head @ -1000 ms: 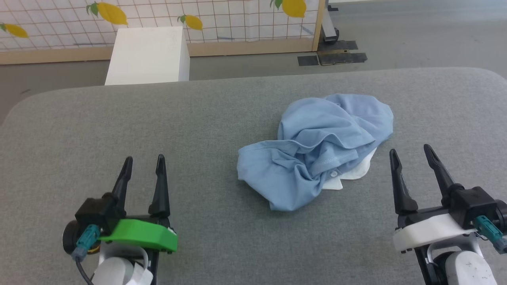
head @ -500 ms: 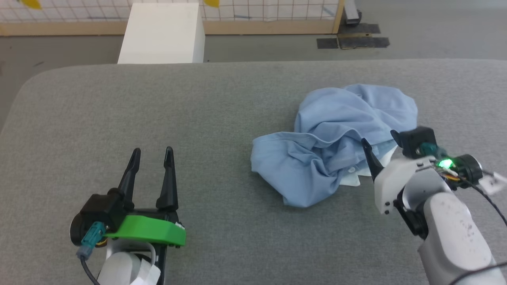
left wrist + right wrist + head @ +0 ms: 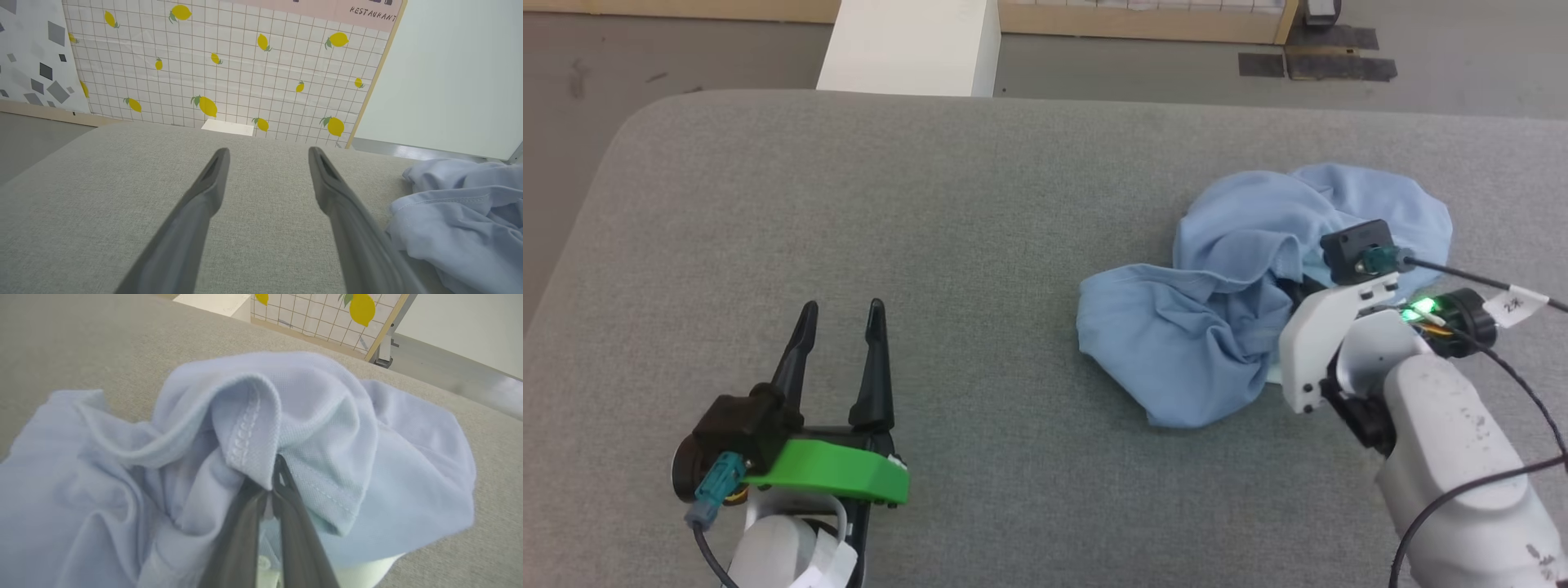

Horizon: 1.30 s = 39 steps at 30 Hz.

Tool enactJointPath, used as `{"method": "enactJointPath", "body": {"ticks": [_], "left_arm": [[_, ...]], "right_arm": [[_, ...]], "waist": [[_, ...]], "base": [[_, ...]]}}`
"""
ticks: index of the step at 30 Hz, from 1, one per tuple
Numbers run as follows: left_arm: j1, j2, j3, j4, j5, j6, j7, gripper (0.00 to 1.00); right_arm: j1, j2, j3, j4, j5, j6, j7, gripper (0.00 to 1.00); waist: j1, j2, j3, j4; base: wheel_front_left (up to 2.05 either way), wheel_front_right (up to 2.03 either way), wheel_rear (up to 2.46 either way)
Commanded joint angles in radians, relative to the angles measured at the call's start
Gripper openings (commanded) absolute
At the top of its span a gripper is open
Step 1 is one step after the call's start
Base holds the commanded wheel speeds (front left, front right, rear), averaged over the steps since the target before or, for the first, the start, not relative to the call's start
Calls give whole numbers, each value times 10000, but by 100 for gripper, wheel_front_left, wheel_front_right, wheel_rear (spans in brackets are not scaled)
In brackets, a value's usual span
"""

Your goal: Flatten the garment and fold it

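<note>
The garment is seen crumpled on the right part of the grey surface. A hemmed fold of it is pinched by the tightly closed right gripper. The left gripper is spread wide, and nothing is held in it.

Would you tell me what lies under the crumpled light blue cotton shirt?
A white fabric panel peeks out beneath the light blue shirt, on the grey upholstered surface. Anything else under its folds is hidden.
</note>
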Motion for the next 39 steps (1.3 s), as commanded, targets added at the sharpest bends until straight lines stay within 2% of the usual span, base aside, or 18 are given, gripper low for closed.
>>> {"method": "enactJointPath", "body": {"ticks": [1,5,10,14,17,18,19,24,29,33,36,39], "left_arm": [[-38,-54,72,37,47,-68,-47,100],[117,-65,189,79,131,-66,-47,100],[233,-72,249,72,206,-96,-47,100],[190,-76,181,135,214,-145,-47,100],[175,-79,117,192,201,-175,-47,100],[175,-79,94,218,197,-185,-47,100],[181,-80,82,239,192,-192,-47,100],[282,-82,116,271,175,-200,-47,100],[332,-83,151,291,147,-187,-47,100],[297,-84,128,268,110,-164,-47,100],[238,-84,81,237,84,-129,-47,100],[129,-84,-4,207,67,-111,-47,100]], "right_arm": [[305,76,178,-407,140,-17,-104,0],[1327,133,1052,-2416,610,-17,100,0],[2916,-273,2882,-5185,1415,-17,1477,0],[4202,-547,3580,-5936,1940,-17,2818,0],[4940,-576,3455,-5906,2048,-17,3523,0],[5139,-522,3256,-5947,1999,-17,3574,58],[5288,-436,3036,-6012,1944,-17,3562,100],[5878,186,1401,-6896,1490,-17,2981,100],[6320,533,-393,-7784,849,-17,2866,100],[6107,866,-1907,-8071,393,-17,1550,100],[5661,944,-1924,-7636,382,-17,706,100],[4890,970,-1459,-6781,354,-17,271,100]], "waist": [[-1,0,-145,-78],[-1,0,-409,-353],[-1,0,-642,-766],[-1,0,-739,-901],[-1,0,-779,-935],[-1,0,-803,-932],[-1,0,-822,-933],[-1,0,-854,-949],[-1,0,-874,-945],[-1,0,-820,-974],[-1,0,-747,-1006],[-1,0,-627,-979]], "base": [[0,0,0],[0,0,0],[0,0,0],[0,0,0],[0,0,0],[0,0,0],[0,0,0],[0,0,0],[0,0,0],[0,0,0],[0,0,0],[0,0,0]]}}
